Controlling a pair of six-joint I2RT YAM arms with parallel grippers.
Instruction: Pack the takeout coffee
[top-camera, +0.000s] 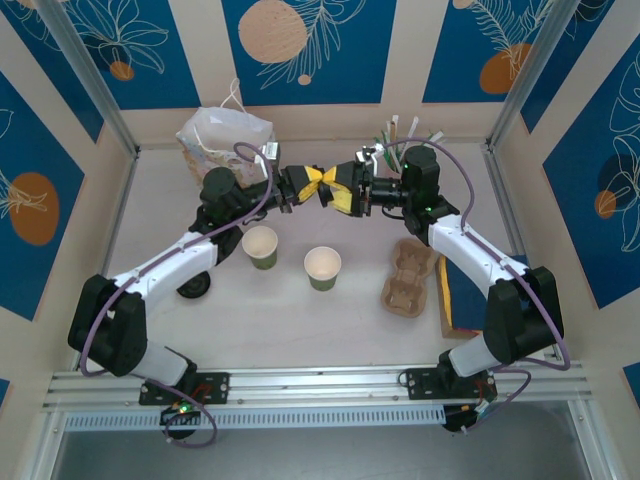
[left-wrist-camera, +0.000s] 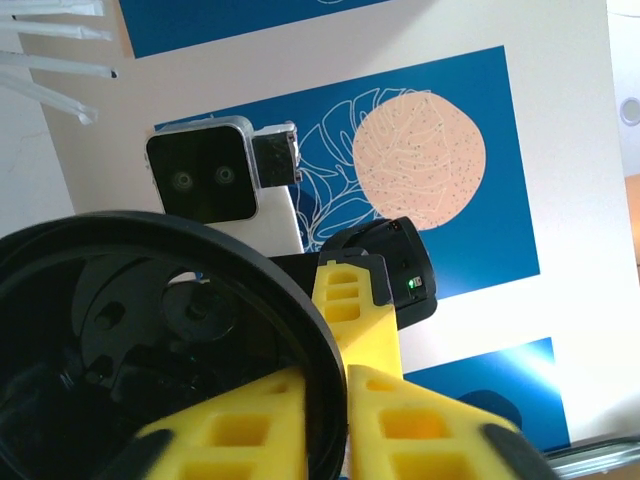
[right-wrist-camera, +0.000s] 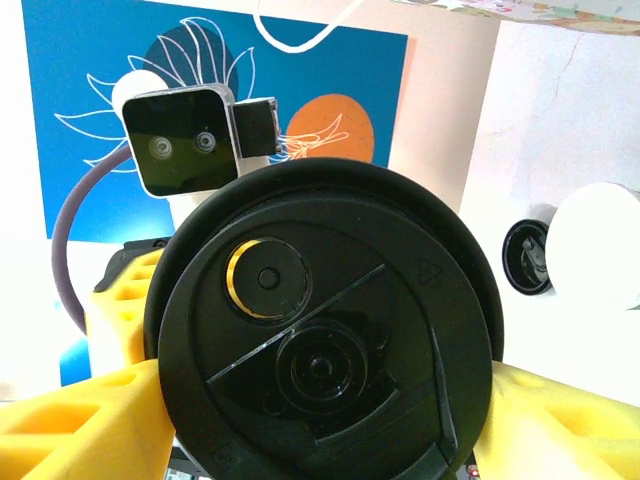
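The takeout coffee cups are in view. Two dark-green cups with no lid, one at the left (top-camera: 260, 246) and one at the right (top-camera: 323, 267), stand upright on the table. Above them the two grippers meet in mid-air over a black lid (top-camera: 335, 190). My right gripper (top-camera: 348, 192) (right-wrist-camera: 325, 420) is shut across the lid (right-wrist-camera: 325, 330), one yellow finger on each side of its rim. My left gripper (top-camera: 318, 186) (left-wrist-camera: 345, 400) straddles the lid's edge (left-wrist-camera: 150, 340), jaws slightly parted, a thin gap beside the rim.
A white gift bag (top-camera: 225, 140) stands at the back left. A brown cardboard cup carrier (top-camera: 408, 278) lies right of the cups, beside a dark flat pad (top-camera: 455, 290). Straws (top-camera: 400, 135) stand at the back. Another dark lid (top-camera: 193, 287) lies by the left arm.
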